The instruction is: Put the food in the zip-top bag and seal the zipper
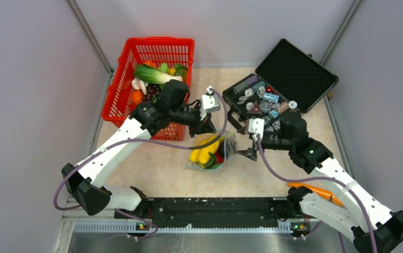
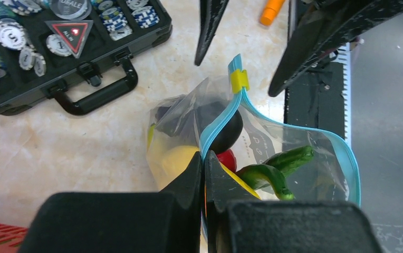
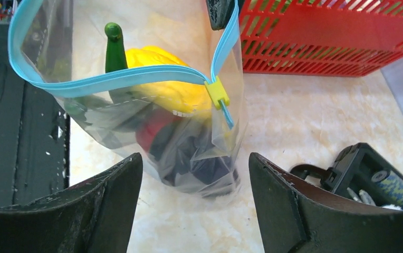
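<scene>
The zip-top bag (image 1: 209,154) stands on the table between both grippers, holding food: a yellow piece (image 3: 162,84), a green cucumber (image 3: 114,47), a red round one (image 3: 154,132) and a dark piece. My left gripper (image 2: 203,161) is shut on the bag's light-blue zipper (image 2: 226,113) a short way from the yellow slider (image 2: 239,80). Beside it the mouth gapes in a loop. My right gripper (image 3: 195,174) is open, its fingers either side of the bag's lower part without touching it. It sits right of the bag in the top view (image 1: 247,152).
A red mesh basket (image 1: 157,41) with more toy vegetables stands at the back left. An open black case (image 1: 294,74) of chips and trinkets is at the back right. An orange tool (image 1: 315,191) lies by the right arm. A black rail (image 1: 210,208) runs along the near edge.
</scene>
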`<state>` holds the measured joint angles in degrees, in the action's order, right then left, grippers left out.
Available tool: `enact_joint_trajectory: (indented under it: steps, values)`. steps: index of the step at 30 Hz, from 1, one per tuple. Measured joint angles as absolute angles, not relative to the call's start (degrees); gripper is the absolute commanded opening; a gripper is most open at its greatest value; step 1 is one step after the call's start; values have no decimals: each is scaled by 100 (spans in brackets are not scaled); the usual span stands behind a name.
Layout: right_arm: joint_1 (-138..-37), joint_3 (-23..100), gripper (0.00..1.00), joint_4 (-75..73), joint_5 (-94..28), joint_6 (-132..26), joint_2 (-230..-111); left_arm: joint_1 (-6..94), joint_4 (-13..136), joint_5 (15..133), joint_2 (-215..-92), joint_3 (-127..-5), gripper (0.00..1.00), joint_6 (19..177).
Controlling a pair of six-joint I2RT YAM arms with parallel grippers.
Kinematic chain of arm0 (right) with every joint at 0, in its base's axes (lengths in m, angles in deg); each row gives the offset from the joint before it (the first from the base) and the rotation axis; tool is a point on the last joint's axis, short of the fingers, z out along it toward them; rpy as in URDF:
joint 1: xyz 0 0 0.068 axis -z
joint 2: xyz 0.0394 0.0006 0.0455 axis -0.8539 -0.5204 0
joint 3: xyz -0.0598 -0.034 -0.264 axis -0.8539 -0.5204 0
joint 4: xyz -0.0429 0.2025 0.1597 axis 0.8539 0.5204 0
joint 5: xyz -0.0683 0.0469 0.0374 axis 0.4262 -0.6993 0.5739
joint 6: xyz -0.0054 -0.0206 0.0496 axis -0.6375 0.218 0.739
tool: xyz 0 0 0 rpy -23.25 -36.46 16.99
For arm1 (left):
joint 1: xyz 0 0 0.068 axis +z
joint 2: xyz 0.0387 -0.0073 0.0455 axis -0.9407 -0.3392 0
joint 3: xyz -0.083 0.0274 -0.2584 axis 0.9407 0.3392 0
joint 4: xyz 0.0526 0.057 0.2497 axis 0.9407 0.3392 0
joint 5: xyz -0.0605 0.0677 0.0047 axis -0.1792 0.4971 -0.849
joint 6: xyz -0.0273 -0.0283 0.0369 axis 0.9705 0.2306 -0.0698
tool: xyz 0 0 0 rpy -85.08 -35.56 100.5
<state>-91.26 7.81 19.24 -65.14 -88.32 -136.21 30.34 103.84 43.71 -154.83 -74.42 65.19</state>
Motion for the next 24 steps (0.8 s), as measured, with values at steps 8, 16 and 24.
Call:
enact_joint_trajectory:
  steps: [8, 16, 24]
  values:
    - [-9126, 761, 58, 1688, -7050, -9700, -13944, 3034, 10747, 3947, -15577, -7626, 0, 6193]
    - [-9120, 781, 50, 1312, -7242, -9803, -14510, 3034, 10878, 3678, -15714, -7669, 0, 6071]
    - [-9109, 776, 46, 772, -7653, -9645, -14377, 3036, 10887, 3676, -15736, -7696, 0, 6055]
